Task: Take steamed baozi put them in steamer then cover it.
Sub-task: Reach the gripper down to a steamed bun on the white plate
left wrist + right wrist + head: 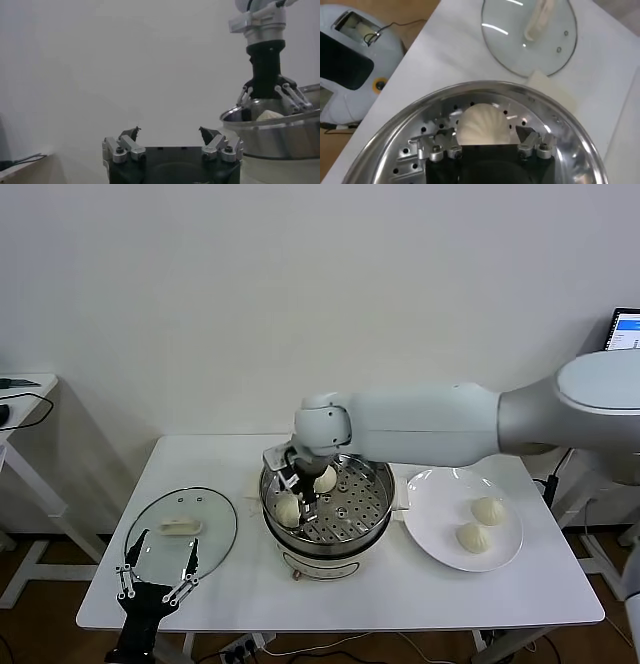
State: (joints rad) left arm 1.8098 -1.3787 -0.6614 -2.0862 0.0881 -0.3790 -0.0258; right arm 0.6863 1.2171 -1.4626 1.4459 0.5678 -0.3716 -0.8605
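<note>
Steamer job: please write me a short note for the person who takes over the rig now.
Right gripper: inside the round shiny steel steamer, open around a cream-white pleated baozi on the perforated tray.
Left gripper: open, idle at the table's front left, by the clear glass lid.
Done: two baozi in the steamer.
Left: two baozi on the flat white plate and; then cover with the lid.
</note>
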